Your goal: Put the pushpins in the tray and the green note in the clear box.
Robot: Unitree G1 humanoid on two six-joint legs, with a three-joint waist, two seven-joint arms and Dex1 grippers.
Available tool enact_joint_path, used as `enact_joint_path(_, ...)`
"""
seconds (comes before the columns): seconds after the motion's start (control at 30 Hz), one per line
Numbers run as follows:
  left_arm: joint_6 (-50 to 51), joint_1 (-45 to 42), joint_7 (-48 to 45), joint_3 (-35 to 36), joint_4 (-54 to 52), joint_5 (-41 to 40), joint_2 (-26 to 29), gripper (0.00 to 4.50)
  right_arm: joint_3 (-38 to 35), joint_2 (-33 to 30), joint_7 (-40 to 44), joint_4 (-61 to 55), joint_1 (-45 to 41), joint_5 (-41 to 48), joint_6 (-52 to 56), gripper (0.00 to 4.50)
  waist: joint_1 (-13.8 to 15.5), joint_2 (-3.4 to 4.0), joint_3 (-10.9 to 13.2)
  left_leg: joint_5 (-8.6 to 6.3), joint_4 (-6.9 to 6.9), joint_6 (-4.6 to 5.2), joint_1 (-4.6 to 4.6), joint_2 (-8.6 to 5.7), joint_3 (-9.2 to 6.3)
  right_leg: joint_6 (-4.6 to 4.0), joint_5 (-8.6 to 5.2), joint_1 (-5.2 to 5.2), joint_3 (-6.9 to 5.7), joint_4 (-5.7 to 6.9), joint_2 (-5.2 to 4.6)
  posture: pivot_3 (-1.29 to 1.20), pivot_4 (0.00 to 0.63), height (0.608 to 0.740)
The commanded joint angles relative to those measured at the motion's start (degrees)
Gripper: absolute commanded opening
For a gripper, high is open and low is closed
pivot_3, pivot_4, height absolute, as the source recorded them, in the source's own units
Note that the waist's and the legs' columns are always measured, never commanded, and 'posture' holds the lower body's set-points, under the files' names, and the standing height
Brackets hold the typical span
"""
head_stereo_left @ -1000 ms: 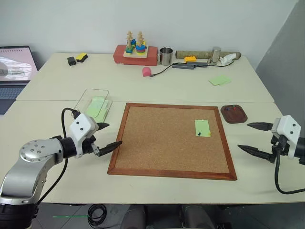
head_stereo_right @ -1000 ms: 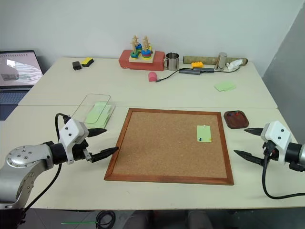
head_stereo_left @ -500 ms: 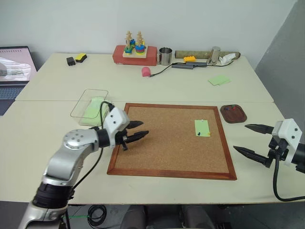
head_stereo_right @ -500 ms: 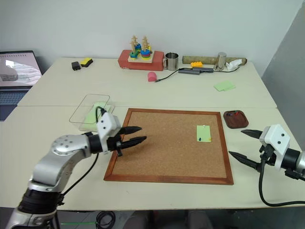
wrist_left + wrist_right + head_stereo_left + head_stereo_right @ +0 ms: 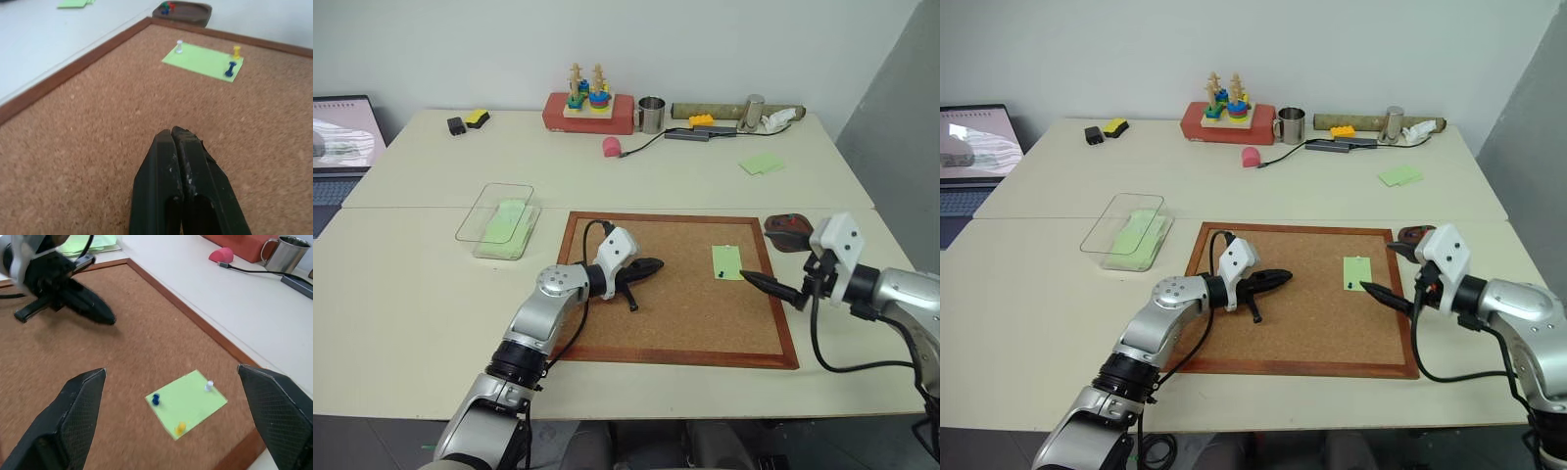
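While the green note [image 5: 186,403] lies flat on the corkboard [image 5: 607,343], long axis running toward the back wall, three pushpins [image 5: 156,399] stand in it: blue, yellow, white. Left gripper [image 5: 172,137] is clenched empty; right gripper [image 5: 171,377] gapes wide above the note. One tray [image 5: 193,10] and one clear box [image 5: 494,211] flank the board on pale tables.

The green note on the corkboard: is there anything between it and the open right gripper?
Nothing visible does. The right gripper hangs open above the green note, with only bare corkboard around it. Three pushpins stand on the note itself.
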Motion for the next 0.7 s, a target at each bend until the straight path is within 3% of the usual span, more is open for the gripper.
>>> enact_joint_path(0.03, -3.28, -1.14, -0.08, -1.03, 3.09, 2.07, -1.59, 0.06, 3.81, 2.14, -0.65, 6.58, -6.23, -3.63, -2.30, 4.50, 0.01, 0.00, 0.00, 0.00, 0.01, 0.00, 0.00, -0.01, 0.01, 0.00, 0.00, 0.00, 0.00, 0.00, 0.00, 0.00, 0.150, 0.740)
enact_joint_path(0.33, -3.61, 0.23, 1.38, -0.88, 3.42, 3.62, -3.63, 0.06, 8.10, 8.37, -0.52, 26.33, -14.79, -9.86, -9.76, 4.50, 0.28, 0.04, -0.03, 0.00, 0.02, 0.00, 0.01, -0.06, -0.02, -0.02, 0.02, 0.03, -0.03, 0.01, -0.06, 0.00, 0.150, 0.740)
enact_joint_path(0.53, -2.84, 1.48, 1.96, -0.44, 1.67, 3.84, -3.91, 0.06, 8.60, 9.66, 1.03, 33.37, -16.98, -11.82, -14.74, 4.50, 0.23, 0.07, -0.04, 0.00, 0.03, 0.00, 0.04, -0.07, -0.02, -0.02, 0.03, 0.05, -0.03, 0.05, -0.08, 0.00, 0.150, 0.740)
enact_joint_path(0.7, -2.42, 1.97, 2.35, -0.43, 0.86, 4.01, -3.99, 0.00, 9.40, 10.31, 1.80, 36.98, -17.96, -13.35, -16.71, 3.55, 0.13, 0.08, -0.05, 0.00, 0.01, 0.00, 0.05, -0.06, -0.02, -0.02, 0.03, 0.05, -0.03, 0.04, -0.08, 0.00, 0.150, 0.740)
